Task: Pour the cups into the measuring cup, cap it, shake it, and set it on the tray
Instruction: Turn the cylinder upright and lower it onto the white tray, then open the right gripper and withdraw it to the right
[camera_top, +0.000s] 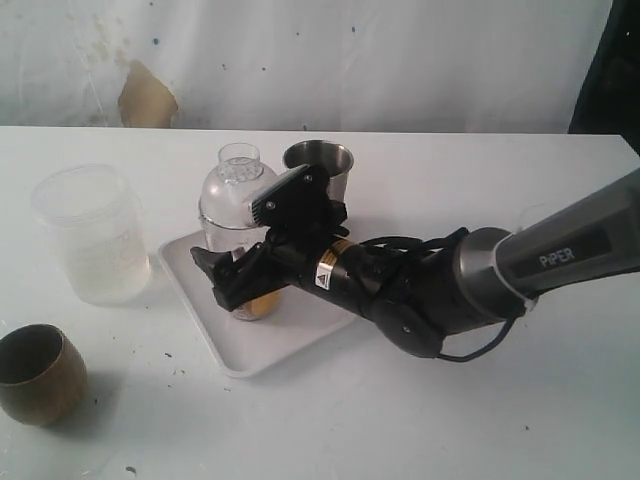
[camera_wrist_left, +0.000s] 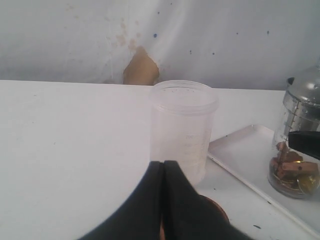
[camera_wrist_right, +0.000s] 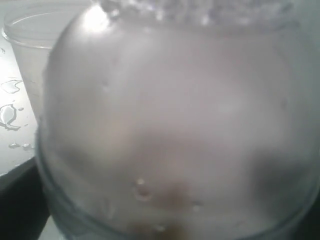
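Capped measuring cup (camera_top: 225, 195) on tray (camera_top: 270, 345), right gripper (camera_top: 228, 235) spread around it.
Behind, steel tumbler (camera_top: 320, 165); left, frosted jar (camera_top: 90, 235); left gripper (camera_wrist_left: 163, 165) pinched together; cup's middle hidden.

White counter (camera_top: 470, 410) is carrying four things: a white tray (camera_top: 262, 345) sitting mid-counter, a frosted plastic jar (camera_top: 90, 235) standing just left of it, a brownish-brass cup (camera_top: 38, 373) sitting near the front left corner, and a steel tumbler (camera_top: 322, 165) standing upright just behind the tray.

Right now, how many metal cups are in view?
2. The brownish-brass cup stands at the exterior view's lower left; the steel tumbler stands beyond the tray, beside the measuring cup. I see no others.
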